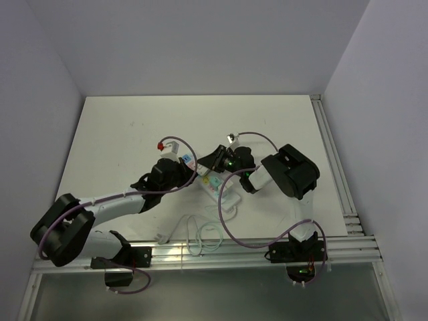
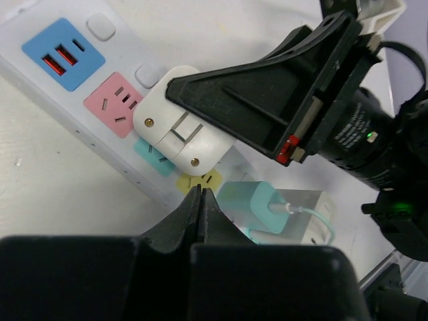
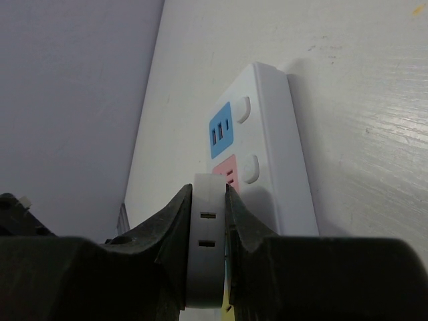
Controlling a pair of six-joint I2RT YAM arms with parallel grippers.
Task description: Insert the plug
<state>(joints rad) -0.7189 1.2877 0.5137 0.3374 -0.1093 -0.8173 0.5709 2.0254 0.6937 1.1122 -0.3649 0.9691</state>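
Note:
A white power strip (image 2: 40,87) with blue, pink, teal and yellow sockets lies mid-table; it also shows in the top view (image 1: 215,186) and the right wrist view (image 3: 281,160). My right gripper (image 3: 208,192) is shut on a white plug (image 3: 207,254). In the left wrist view the plug (image 2: 177,130) sits over the teal socket, beside the pink one, with its folded prongs facing up. My left gripper (image 2: 201,191) is shut and empty, its tips over the yellow socket. In the top view the left gripper (image 1: 190,175) and right gripper (image 1: 215,162) meet over the strip.
A teal charger (image 2: 262,206) with a cable is plugged into the strip's near end. A white cable (image 1: 200,235) loops by the front aluminium rail (image 1: 234,249). White walls close in the table at the back and sides.

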